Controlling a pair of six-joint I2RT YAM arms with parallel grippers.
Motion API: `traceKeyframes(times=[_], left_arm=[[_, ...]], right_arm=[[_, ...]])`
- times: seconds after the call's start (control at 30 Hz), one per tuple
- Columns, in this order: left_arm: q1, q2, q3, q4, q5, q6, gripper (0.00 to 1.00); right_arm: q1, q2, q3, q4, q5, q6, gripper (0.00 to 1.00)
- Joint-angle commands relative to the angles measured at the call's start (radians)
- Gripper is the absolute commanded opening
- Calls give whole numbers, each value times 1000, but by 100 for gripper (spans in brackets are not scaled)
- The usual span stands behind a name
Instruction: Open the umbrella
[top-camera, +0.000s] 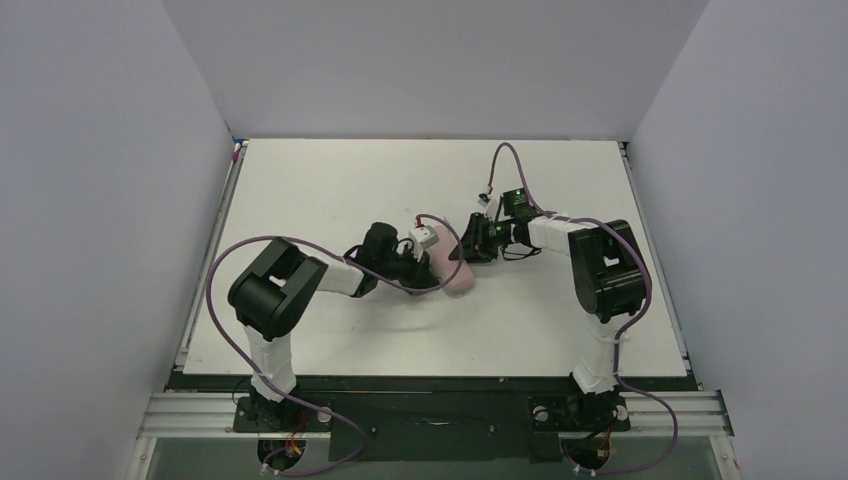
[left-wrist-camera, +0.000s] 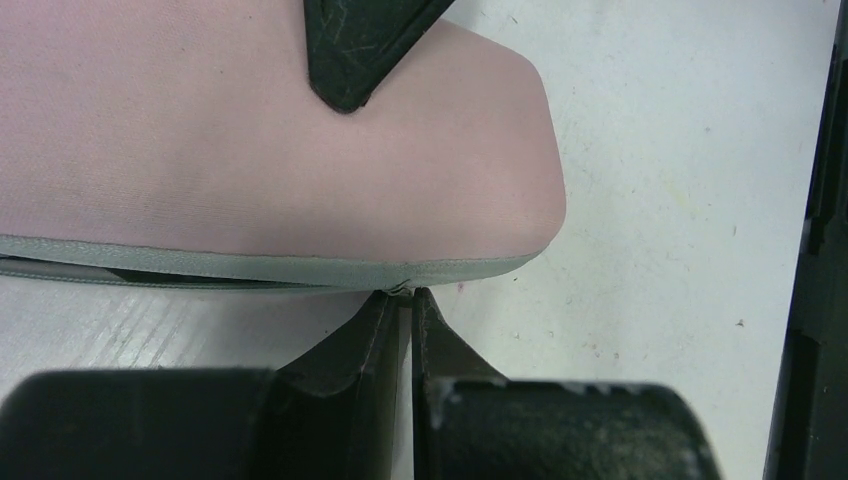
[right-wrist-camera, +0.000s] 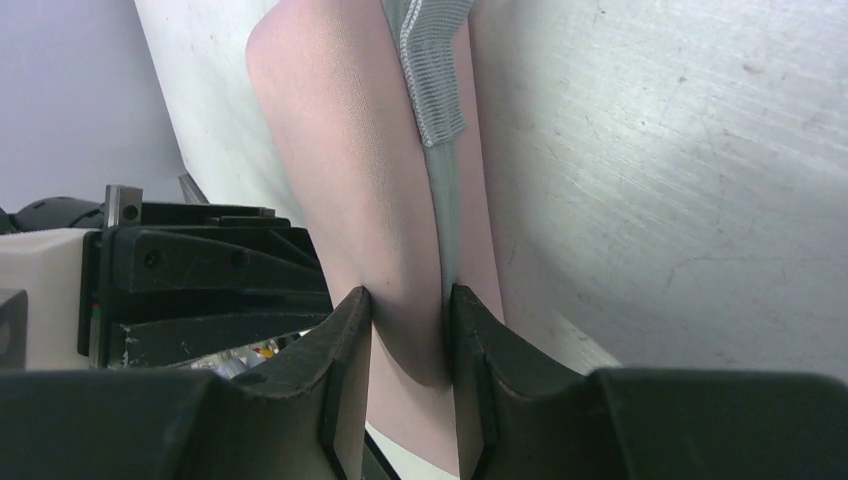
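Note:
The umbrella itself does not show in any view. A pink oval clamshell case (top-camera: 455, 268) lies mid-table between both arms. In the left wrist view the case (left-wrist-camera: 250, 130) fills the upper left, with a grey zipper band (left-wrist-camera: 250, 265) along its seam. My left gripper (left-wrist-camera: 405, 295) is shut, its tips pinching a small zipper pull at that band. My right gripper (right-wrist-camera: 408, 300) comes from the other side, jaws closed on one pink shell of the case (right-wrist-camera: 340, 150), one finger at the grey zipper seam (right-wrist-camera: 435, 80). From above, the left gripper (top-camera: 432, 268) and right gripper (top-camera: 470, 242) meet at the case.
The white table (top-camera: 330, 180) has walls at the back and both sides. A black finger of the right gripper (left-wrist-camera: 360, 50) presses on the case's top in the left wrist view. Purple cables (top-camera: 505, 160) loop off both arms.

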Motion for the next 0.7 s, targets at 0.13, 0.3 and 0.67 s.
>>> traceKeyframes(times=[0.13,0.3,0.67], left_arm=[[-81,-32,-52,-240,97,165,0],[-83,-30,-16,-322,101,235,0],[-121,-55,-10,-299,-9,255,0]], right_arm=[[-27,-64,-62,142,282,122,0],[-31,-84,-70,135,295,89,0],[-68,-148,-174,177,435,225,0]])
